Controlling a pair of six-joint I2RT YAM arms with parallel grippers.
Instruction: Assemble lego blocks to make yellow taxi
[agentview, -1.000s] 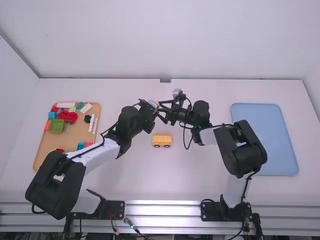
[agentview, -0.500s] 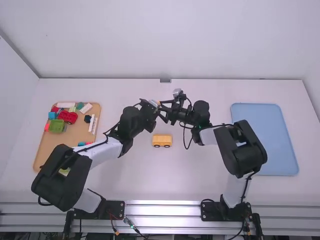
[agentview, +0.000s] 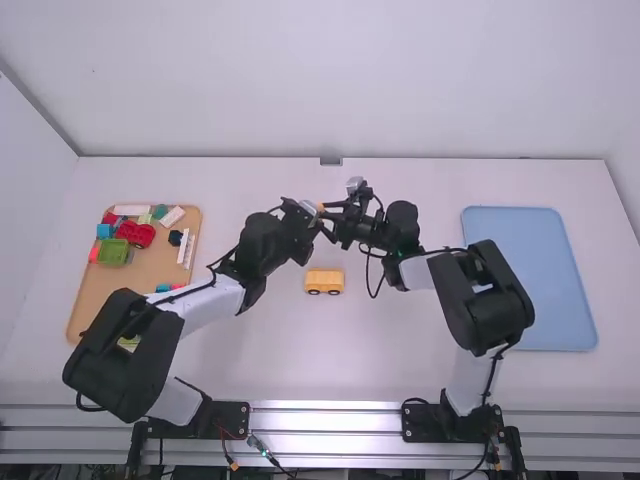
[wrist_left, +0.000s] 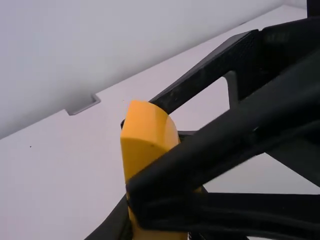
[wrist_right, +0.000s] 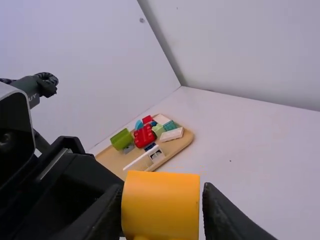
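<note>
High view: left arm leans inward, right arm is bent, and left gripper (agentview: 314, 212) and right gripper (agentview: 324, 216) meet above the table (agentview: 370, 350). In both wrist views, the left gripper has its jaws closed on the orange block (wrist_right: 161, 205) and the right gripper is still closing on it. The yellow wheeled piece (agentview: 324, 280) is nearer the bases, on the table.

The scene is bright and fairly even, with light that seems to fall from above. The worktop (agentview: 400, 370) looks pale and carries only faint shadows, while the metal rail (agentview: 325, 408) at its near edge throws back hard white glare (the harshest spot of all). In the right wrist view, the left wall (wrist_right: 100, 65) is duller than the far wall (wrist_right: 250, 45). The left wrist view shows the right hand (agentview: 326, 214) dark and softly blurred up close.
</note>
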